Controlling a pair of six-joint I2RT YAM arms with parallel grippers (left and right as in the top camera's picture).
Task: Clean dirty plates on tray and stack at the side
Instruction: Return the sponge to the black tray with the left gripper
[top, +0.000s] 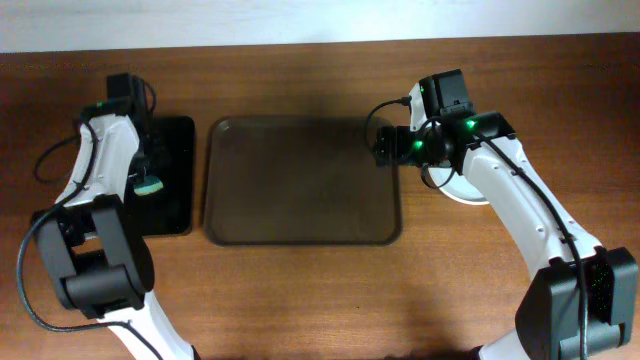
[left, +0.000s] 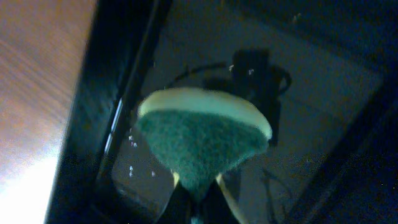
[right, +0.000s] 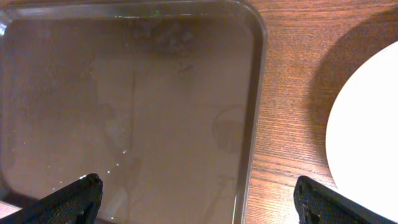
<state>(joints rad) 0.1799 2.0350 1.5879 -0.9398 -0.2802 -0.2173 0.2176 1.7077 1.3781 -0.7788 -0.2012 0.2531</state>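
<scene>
- Judging by the brown tray (top: 300, 180), the cleaning looks all but finished: it lies bare beneath the right gripper (right: 198, 190), with only faint water marks and no plate on it.
- The plates (right: 367, 134) rest on the table (top: 300, 300), past the brown tray's rim on the outer side of the right gripper. Only one white round edge shows, and from above the arm hides half of it, so I cannot tell whether all three are stacked there.
- The right gripper is released, its fingers spread wide and holding nothing.
- The left gripper (left: 193, 202) is clenched on a green-and-yellow sponge (left: 199, 140), which hangs just above the black tray (top: 175, 215) directly below it.
- What seems left is little: probably putting the sponge down and parking both arms.
- The low rim runs between the right gripper and the plates, with a narrow strip of bare wood beside it. A sideways sweep could clip the rim or nudge the stack.
- The table is open in front of both trays, and the black tray's raised edge stands close beside the sponge.
</scene>
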